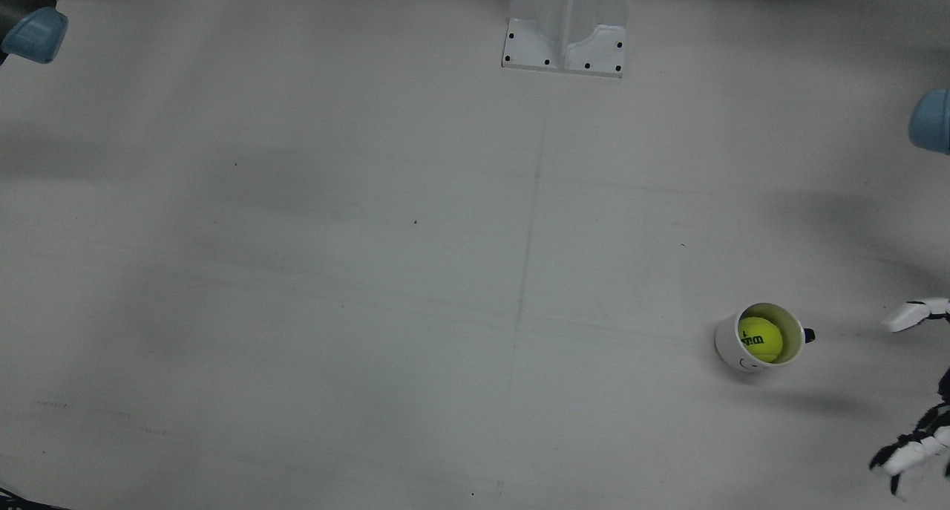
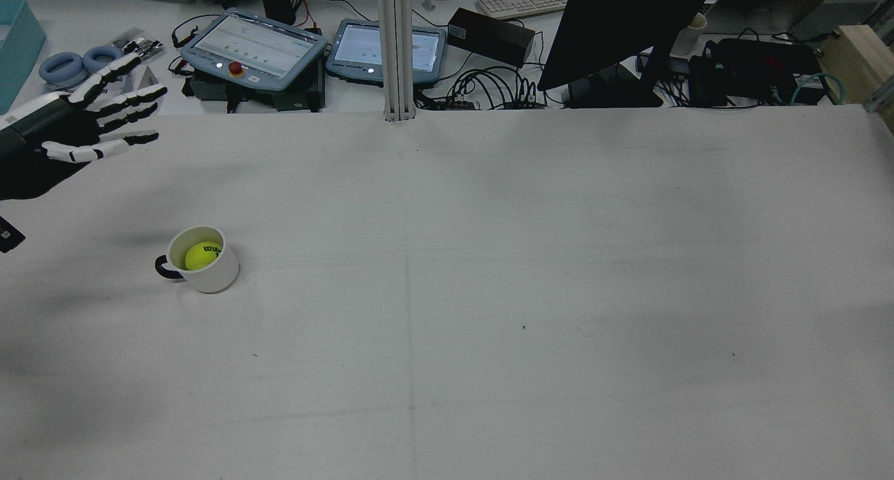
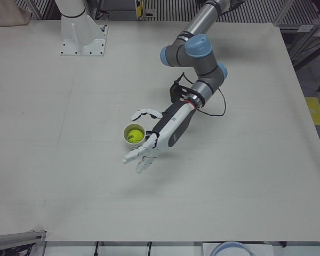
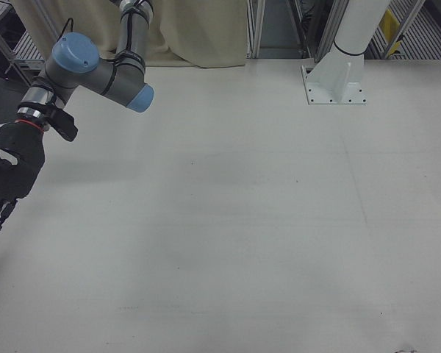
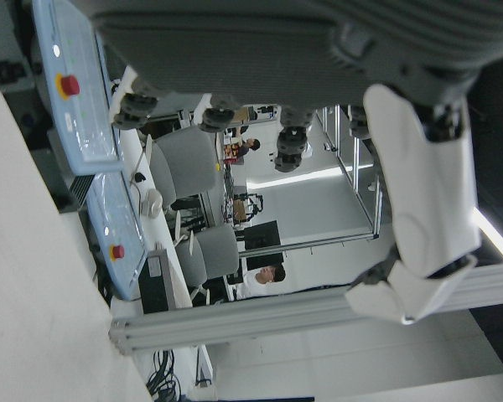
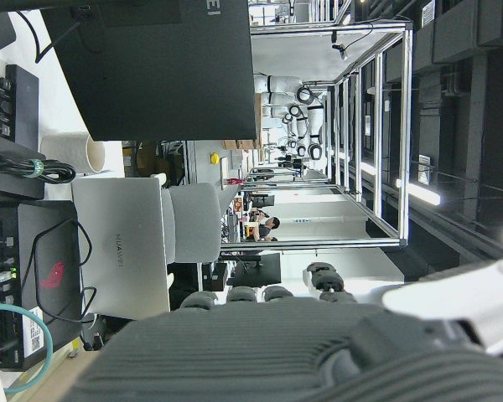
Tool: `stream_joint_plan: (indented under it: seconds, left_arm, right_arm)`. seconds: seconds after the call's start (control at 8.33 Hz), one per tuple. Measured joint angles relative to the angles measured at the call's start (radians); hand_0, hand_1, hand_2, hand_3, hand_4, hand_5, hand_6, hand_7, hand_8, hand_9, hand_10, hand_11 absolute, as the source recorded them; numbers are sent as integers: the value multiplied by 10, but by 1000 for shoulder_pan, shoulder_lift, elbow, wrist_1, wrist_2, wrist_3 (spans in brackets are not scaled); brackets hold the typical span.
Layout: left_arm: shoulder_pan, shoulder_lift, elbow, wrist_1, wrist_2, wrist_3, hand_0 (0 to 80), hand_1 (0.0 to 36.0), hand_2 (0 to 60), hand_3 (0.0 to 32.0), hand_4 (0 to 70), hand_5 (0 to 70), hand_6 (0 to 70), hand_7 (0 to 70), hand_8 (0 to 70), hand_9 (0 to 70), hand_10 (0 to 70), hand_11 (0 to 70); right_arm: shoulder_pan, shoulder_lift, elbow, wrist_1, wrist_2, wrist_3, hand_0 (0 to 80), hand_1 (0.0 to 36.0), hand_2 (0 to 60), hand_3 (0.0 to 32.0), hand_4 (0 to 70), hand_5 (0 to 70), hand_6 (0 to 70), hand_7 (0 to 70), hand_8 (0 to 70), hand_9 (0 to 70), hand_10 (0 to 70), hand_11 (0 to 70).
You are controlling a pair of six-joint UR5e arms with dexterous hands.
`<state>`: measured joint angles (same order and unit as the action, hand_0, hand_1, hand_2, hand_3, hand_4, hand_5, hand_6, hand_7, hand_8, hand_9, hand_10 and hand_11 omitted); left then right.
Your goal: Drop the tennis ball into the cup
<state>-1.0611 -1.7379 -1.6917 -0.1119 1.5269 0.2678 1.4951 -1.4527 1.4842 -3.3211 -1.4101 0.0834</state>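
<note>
left hand (image 3: 149,149) splayed empty, right hand (image 4: 1,187) hanging

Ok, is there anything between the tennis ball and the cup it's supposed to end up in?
Nothing visible stands between them. The tennis ball already sits inside the cup. The left robot hand is open with fingers spread, apart from the cup and holding nothing.

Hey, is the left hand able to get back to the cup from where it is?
Probably yes. The left hand hangs open beside the cup, with bare table around and nothing between them. The tennis ball already sits inside.
</note>
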Motion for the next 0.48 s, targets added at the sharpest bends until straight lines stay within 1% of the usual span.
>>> stream_joint_plan:
  seconds: [0.12,0.24,0.36,0.48]
  left_arm:
    - [-106,2,4,34,9,-15,524,271,404,278,0,135,283,85,61,5,79,140]
    - [-201,1,19,53,22,-21,535,278,384,264,0,133,249,97,62,7,73,132]
    - [-268,1,41,62,32,-24,549,292,354,258,0,114,169,122,49,10,73,131]
    - [-308,0,66,66,37,-25,559,305,334,252,0,97,58,148,30,15,75,137]
  right_arm:
    - [0,0,0,0,0,0,0,0,0,0,0,0,0,0,0,0,0,0]
    - [0,0,1,0,0,0,0,0,0,0,0,0,0,0,0,0,0,0]
    - [0,0,1,0,0,-1,0,0,0,0,0,0,0,0,0,0,0,0]
    - [0,0,1,0,0,-1,0,0,0,0,0,0,0,0,0,0,0,0]
